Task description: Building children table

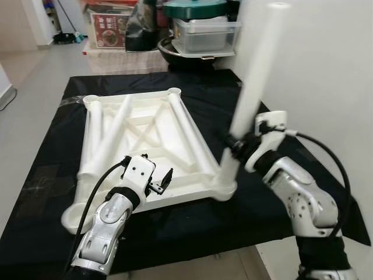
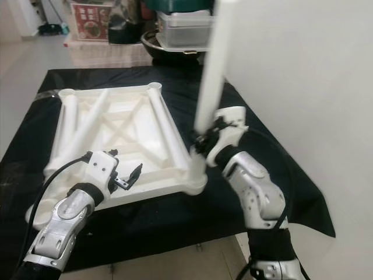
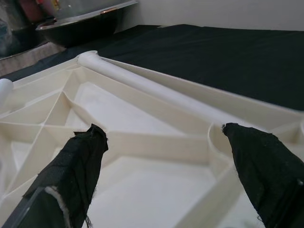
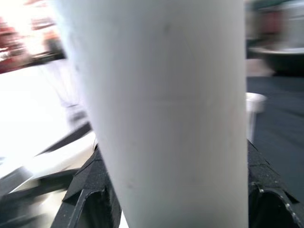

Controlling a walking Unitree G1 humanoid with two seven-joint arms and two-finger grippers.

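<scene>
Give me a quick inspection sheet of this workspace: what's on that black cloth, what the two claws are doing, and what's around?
Surface: black cloth over a low platform, wrinkled near the edges.
Job's things: white tabletop lying underside up, ribs showing; white leg standing tilted in the near right corner socket; loose legs resting on the tabletop's left side.
Clutter: nothing seen on the cloth.
Grippers: right gripper shut on the white leg near its base; left gripper open, above the tabletop's near edge.
Cables: black cables looping along both arms.
Surroundings: white wall on the right; dark pan, plastic box and a red carton behind.
</scene>
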